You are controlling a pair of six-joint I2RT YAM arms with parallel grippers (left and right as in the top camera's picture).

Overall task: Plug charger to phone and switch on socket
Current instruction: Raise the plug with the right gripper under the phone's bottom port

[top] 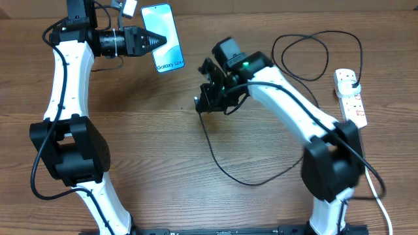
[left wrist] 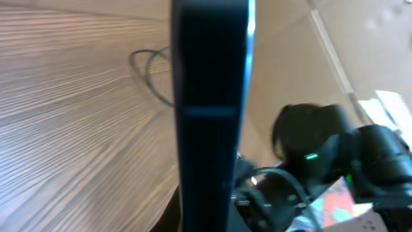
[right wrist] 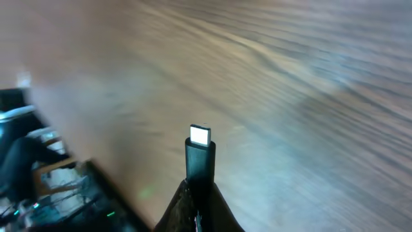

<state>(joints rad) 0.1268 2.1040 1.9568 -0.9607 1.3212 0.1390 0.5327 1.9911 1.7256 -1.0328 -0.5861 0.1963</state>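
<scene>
My left gripper [top: 159, 42] is shut on the phone [top: 162, 36], which shows its light blue screen with dark text at the lower end; in the left wrist view the phone [left wrist: 209, 96] stands edge-on as a dark bar. My right gripper [top: 204, 103] is shut on the charger connector [right wrist: 199, 158], whose silver tip points up in the right wrist view. The black charger cable [top: 225, 171] trails across the table and loops [top: 313, 55] to its plug in the socket [top: 351, 96] at the right edge. The connector is apart from the phone.
The white power strip's thick white cord [top: 382, 199] runs down the right edge. The right arm [left wrist: 322, 161] shows behind the phone in the left wrist view. The table is brown wood [top: 163, 143].
</scene>
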